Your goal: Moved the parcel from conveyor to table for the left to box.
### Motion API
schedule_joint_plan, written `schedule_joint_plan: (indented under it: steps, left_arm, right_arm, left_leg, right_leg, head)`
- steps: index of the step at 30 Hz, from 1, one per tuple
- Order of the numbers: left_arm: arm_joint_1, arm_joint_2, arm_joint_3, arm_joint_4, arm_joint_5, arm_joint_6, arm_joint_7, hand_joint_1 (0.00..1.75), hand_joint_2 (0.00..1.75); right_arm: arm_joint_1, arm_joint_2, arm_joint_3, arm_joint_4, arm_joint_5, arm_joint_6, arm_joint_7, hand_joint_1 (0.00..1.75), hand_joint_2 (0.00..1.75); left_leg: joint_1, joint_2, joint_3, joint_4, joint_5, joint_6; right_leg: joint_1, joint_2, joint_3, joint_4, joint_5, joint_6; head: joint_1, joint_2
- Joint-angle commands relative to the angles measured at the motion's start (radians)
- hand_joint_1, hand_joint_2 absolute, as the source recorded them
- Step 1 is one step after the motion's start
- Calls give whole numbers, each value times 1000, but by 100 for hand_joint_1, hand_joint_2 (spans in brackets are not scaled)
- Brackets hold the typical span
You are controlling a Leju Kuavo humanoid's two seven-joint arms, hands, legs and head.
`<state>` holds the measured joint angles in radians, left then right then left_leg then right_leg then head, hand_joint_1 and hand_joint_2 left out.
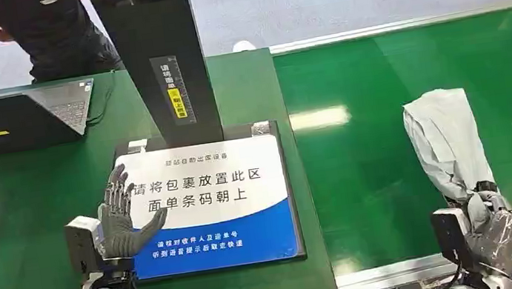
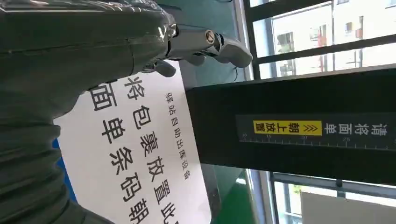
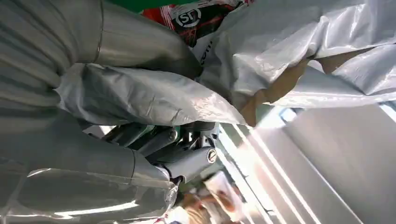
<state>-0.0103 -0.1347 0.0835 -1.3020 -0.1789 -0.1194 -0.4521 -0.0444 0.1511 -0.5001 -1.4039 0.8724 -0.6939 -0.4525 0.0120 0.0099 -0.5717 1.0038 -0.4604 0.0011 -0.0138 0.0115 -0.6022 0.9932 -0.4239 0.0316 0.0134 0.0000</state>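
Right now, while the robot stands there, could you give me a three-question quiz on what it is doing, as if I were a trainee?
1. True or false: the right robot hand holds the grey parcel.
2. Is the parcel over the A) conveyor or B) table?
3. Fill in: the left robot hand hovers, fingers apart, by the white and blue ____.

Key: 1 true; 2 A; 3 sign.

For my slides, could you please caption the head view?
Right hand grips a grey parcel over the green conveyor; left hand hovers open above the table's sign.
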Motion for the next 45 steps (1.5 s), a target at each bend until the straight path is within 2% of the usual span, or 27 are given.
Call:
schedule_joint_plan:
  steps: [1,3,4,6,8,10,11,13,14,15,16,21,27,29,32,35,39,42,43,44,45]
  left_arm:
    - [-42,-2,19,47,2,6,-17,0,175]
    - [-41,-5,23,42,6,10,-23,0,175]
    - [-42,-8,29,38,15,17,-35,0,175]
    - [-44,-8,35,35,24,28,-47,0,175]
    - [-52,-8,37,36,36,37,-60,0,175]
    - [-58,-7,35,38,37,37,-60,0,175]
    - [-71,-6,28,46,38,34,-62,0,175]
    - [-79,-6,21,54,38,34,-63,0,175]
    - [-90,-4,13,63,41,30,-67,0,175]
    - [-97,-4,9,68,42,29,-69,0,175]
    - [-103,0,0,74,50,31,-75,0,175]
    - [-92,4,-5,65,60,39,-80,0,175]
    - [-88,7,-9,70,77,45,-90,0,175]
    - [-105,16,-17,94,90,51,-95,0,175]
    - [-111,21,-24,108,98,53,-99,0,175]
    - [-107,21,-37,115,106,55,-106,0,175]
    - [-115,23,-41,126,109,58,-107,0,175]
    - [-113,24,-43,129,109,60,-106,0,175]
    - [-112,24,-42,128,109,61,-106,0,175]
    - [-109,23,-41,123,109,62,-106,0,175]
    - [-106,22,-40,119,110,63,-106,0,175]
  right_arm:
    - [11,165,-24,-230,-39,-4,-199,175,175]
    - [15,173,-8,-240,-52,-4,-222,175,175]
    - [26,156,42,-230,-79,-4,-232,175,175]
    - [31,130,111,-212,-60,-4,-216,175,175]
    - [27,71,263,-168,-9,-4,-149,175,175]
    - [18,56,312,-148,25,-4,-128,175,175]
    - [-1,26,406,-110,71,12,-96,175,175]
    - [-19,10,467,-81,102,0,-56,175,175]
    - [-50,-19,545,-41,156,67,-42,175,175]
    - [-68,-17,571,-18,186,66,-33,175,175]
    - [-116,-37,662,46,224,100,-14,175,175]
    - [-188,-50,758,154,257,111,20,175,175]
    - [-308,-74,907,331,285,176,17,175,175]
    - [-371,-75,992,403,297,245,14,175,175]
    - [-418,-73,1052,474,310,305,21,175,175]
    - [-489,-74,1136,615,327,387,32,175,175]
    - [-526,-74,1166,691,315,362,14,175,175]
    - [-554,-69,1192,741,335,289,23,175,175]
    - [-558,-70,1194,741,349,255,37,164,175]
    - [-565,-64,1191,758,349,220,49,119,175]
    - [-569,-61,1183,765,349,187,65,103,175]
  left_leg:
    - [-1,-1,0,0,0,-1]
    - [-2,-1,1,-1,1,-1]
    - [-2,-1,2,-2,1,-1]
    - [-2,-1,3,-3,1,-1]
    - [-1,1,1,-1,0,0]
    - [-1,5,1,-1,0,-1]
    - [-1,6,2,-1,0,-1]
    - [-1,4,1,-1,1,-1]
    - [0,3,0,-1,0,-1]
    - [-1,4,0,-1,1,-1]
    - [-1,4,1,-1,1,-1]
    - [0,5,1,-2,1,-2]
    - [-1,5,2,-2,2,-2]
    - [-1,3,1,-2,2,-2]
    - [-1,4,0,-2,2,-2]
    - [-1,2,0,-2,2,-2]
    - [-1,1,0,-3,3,-2]
    - [-1,0,0,-2,3,-2]
    - [-1,1,0,-2,2,-3]
    - [-1,0,1,-3,3,-3]
    - [-1,0,-1,-1,2,-3]
  right_leg:
    - [-1,-1,-1,2,0,-2]
    - [-2,-2,-1,3,-1,-4]
    - [-1,-2,-1,3,-1,-4]
    - [-1,-2,0,2,-1,-5]
    - [-1,0,-1,2,0,-3]
    - [-1,4,-2,2,0,-3]
    - [-1,5,-2,3,1,-4]
    - [-1,3,-2,2,1,-3]
    - [0,3,-2,2,1,-3]
    - [0,4,-3,2,1,-3]
    - [0,4,-2,2,1,-3]
    - [0,5,-3,3,2,-4]
    - [0,4,-2,3,2,-5]
    - [0,3,-3,3,1,-5]
    - [0,4,-4,3,2,-5]
    - [0,1,-4,3,2,-5]
    - [-1,1,-3,3,1,-5]
    - [-1,0,-3,3,1,-5]
    - [0,0,-3,3,1,-5]
    - [0,0,-3,3,1,-5]
    - [0,0,-4,4,1,-5]
  head:
    - [0,0]
    - [0,0]
    - [0,0]
    - [0,0]
    - [1,0]
    - [0,0]
    - [0,0]
    - [0,0]
    - [0,0]
    - [0,0]
    - [0,0]
    - [0,0]
    - [0,0]
    - [0,0]
    - [0,0]
    - [0,0]
    - [0,0]
    - [0,0]
    - [0,0]
    - [0,0]
    - [0,0]
